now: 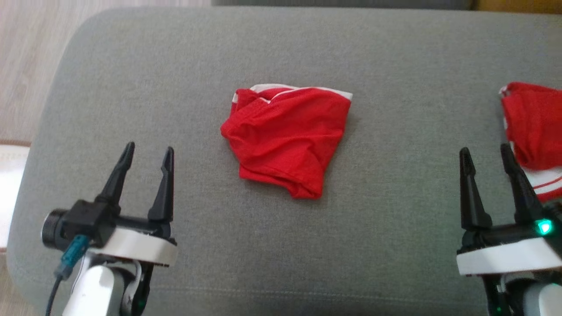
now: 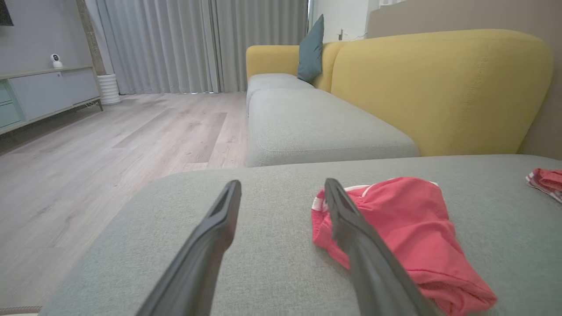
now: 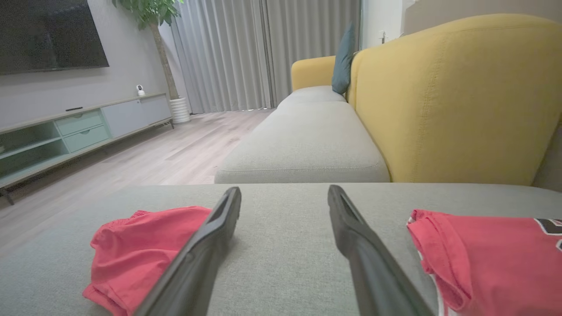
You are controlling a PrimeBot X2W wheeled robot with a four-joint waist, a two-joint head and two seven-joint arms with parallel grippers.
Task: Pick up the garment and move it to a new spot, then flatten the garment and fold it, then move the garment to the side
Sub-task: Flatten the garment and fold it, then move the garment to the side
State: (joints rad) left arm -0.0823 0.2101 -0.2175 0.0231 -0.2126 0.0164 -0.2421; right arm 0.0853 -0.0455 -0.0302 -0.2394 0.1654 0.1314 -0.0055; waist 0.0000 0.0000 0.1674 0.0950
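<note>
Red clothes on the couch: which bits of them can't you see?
- Middle garment: bunched up in the head view, so folds hide its shape and kind.
- Same garment, left wrist view: a finger of the left gripper covers its near edge.
- Second garment: cut off by the head view's right edge, partly behind the right gripper.
- Its black print: cut off by the right wrist view's edge.

Soft, even indoor light; the garment (image 1: pixel 285 140) cast only a faint shadow on the cushion (image 1: pixel 175 87). Head view was slightly soft. Wrist views bent lines at their edges; near fingers (image 2: pixel 206 250) were blurred.
</note>
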